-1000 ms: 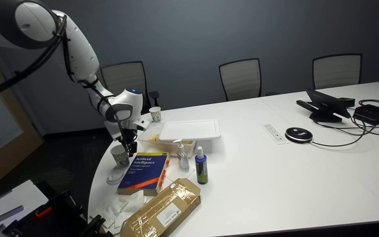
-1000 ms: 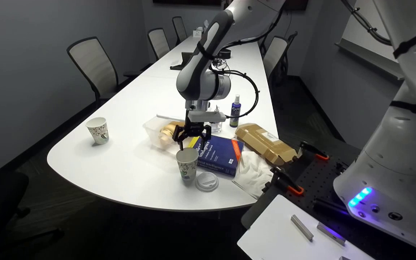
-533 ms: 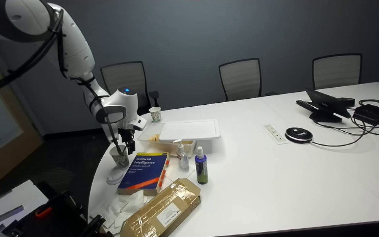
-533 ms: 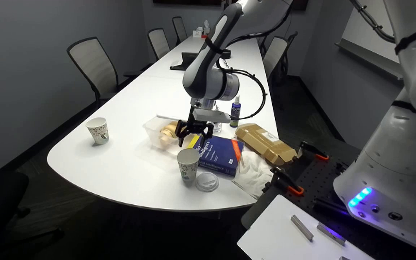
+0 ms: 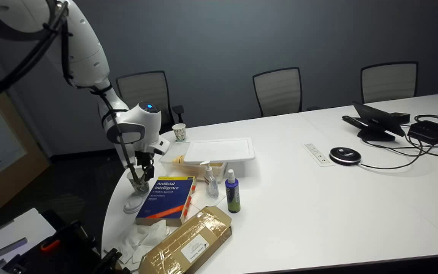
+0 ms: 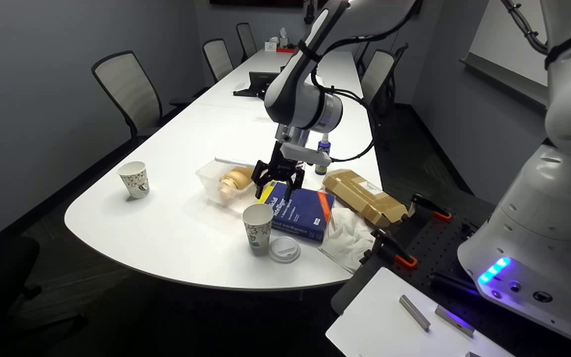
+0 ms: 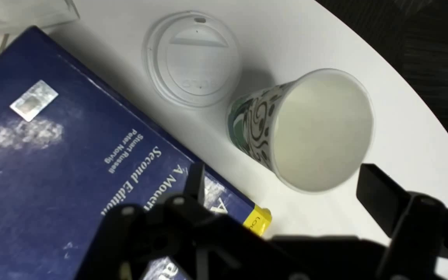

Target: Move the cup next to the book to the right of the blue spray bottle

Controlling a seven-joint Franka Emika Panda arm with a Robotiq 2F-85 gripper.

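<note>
The claw [image 6: 273, 197], wide and empty, has shifted; the cup [image 7: 323, 130] stands ahead of it, so aligning likely precedes grasping.

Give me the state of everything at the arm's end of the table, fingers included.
Fingers: open, holding nothing
Book: closed, lying flat
Cup beside the book: upright, lidless
Cup lid: off, flat, top side up
Blue spray bottle: upright
Pump bottle: upright
Plastic container: partly covered by a white lid
Far cup: upright, lidless
Cardboard box: lying flat; sealed or not, unclear
Tissues: crumpled
</note>
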